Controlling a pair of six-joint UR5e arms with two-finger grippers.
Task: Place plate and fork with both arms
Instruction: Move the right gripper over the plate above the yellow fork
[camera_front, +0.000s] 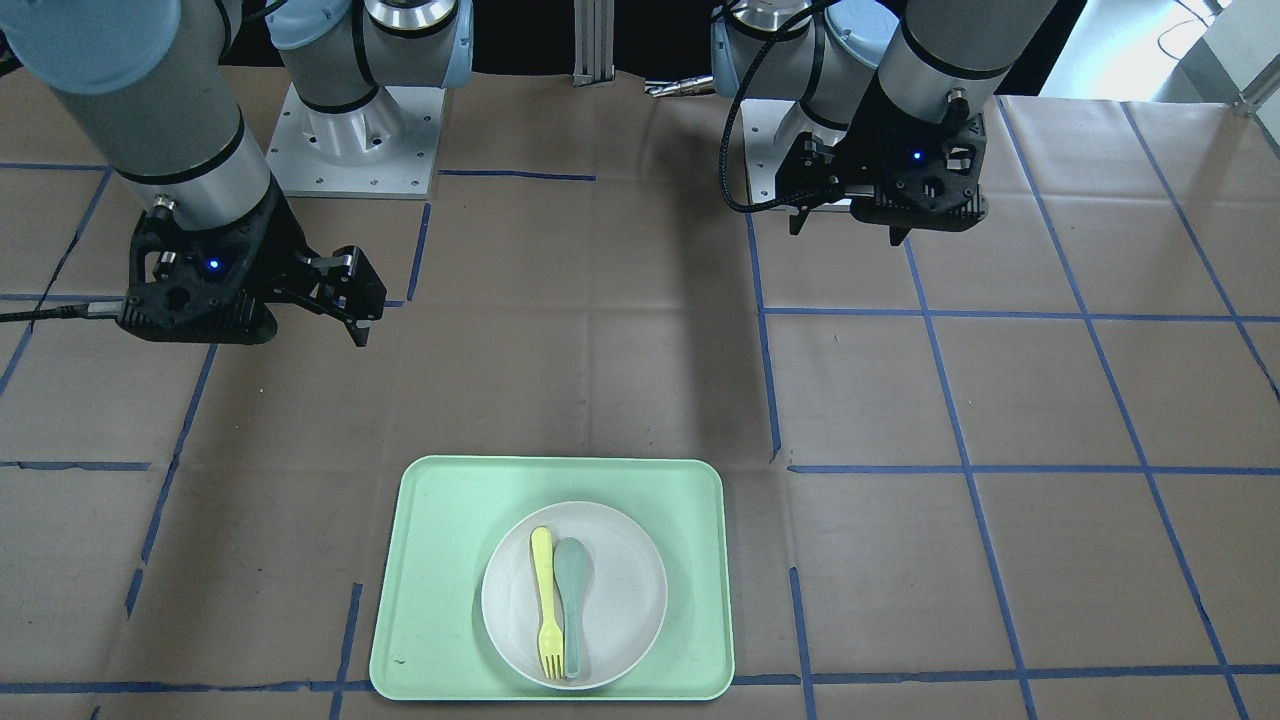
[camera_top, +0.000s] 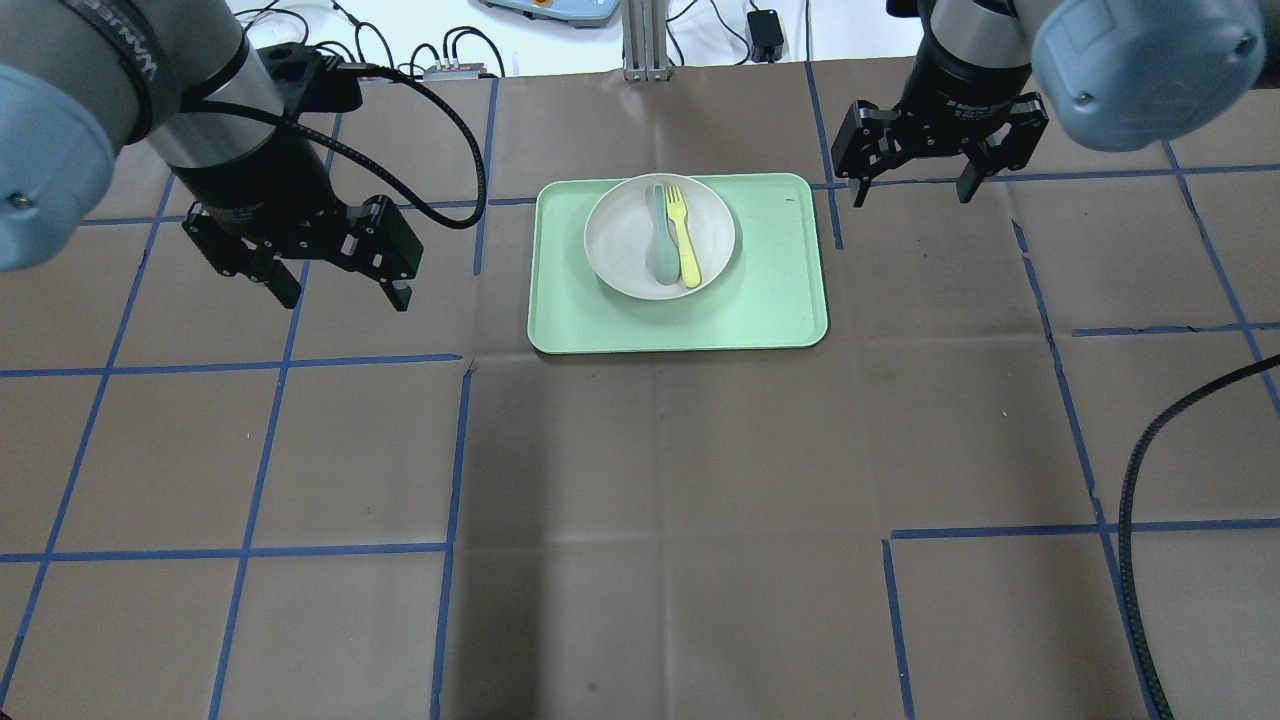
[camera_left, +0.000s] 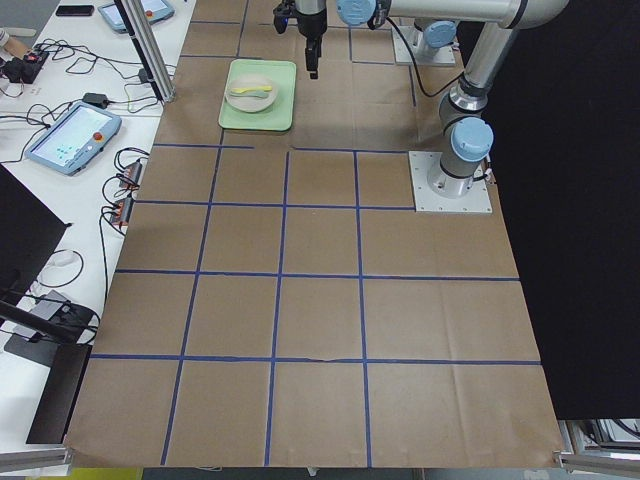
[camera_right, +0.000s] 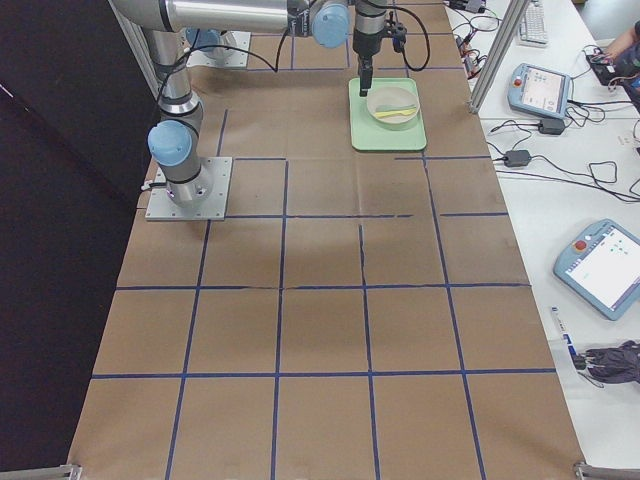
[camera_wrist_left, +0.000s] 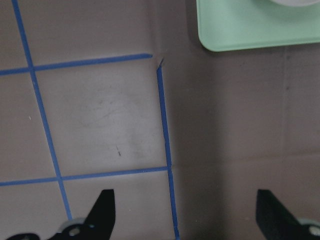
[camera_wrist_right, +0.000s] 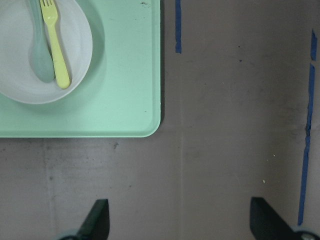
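The off-white plate (camera_top: 625, 222) sits on the far half of the light-green tray (camera_top: 770, 290). The pale-yellow fork (camera_top: 684, 235) lies on the plate beside a grey-green spoon (camera_top: 660, 240). They show in the front view too: plate (camera_front: 625, 590), fork (camera_front: 545, 600). My left gripper (camera_top: 345, 298) hangs open and empty above the table, left of the tray. My right gripper (camera_top: 914, 193) hangs open and empty just right of the tray's near corner. The right wrist view shows the plate (camera_wrist_right: 77, 45) and fork (camera_wrist_right: 55, 50) ahead of the open gripper (camera_wrist_right: 180, 220).
The table is brown paper with a blue tape grid. In the left wrist view a tray corner (camera_wrist_left: 250, 30) lies ahead of the open gripper (camera_wrist_left: 185, 215). Both arm bases stand at the robot's edge (camera_front: 350, 140). Cables and teach pendants lie beyond the far edge.
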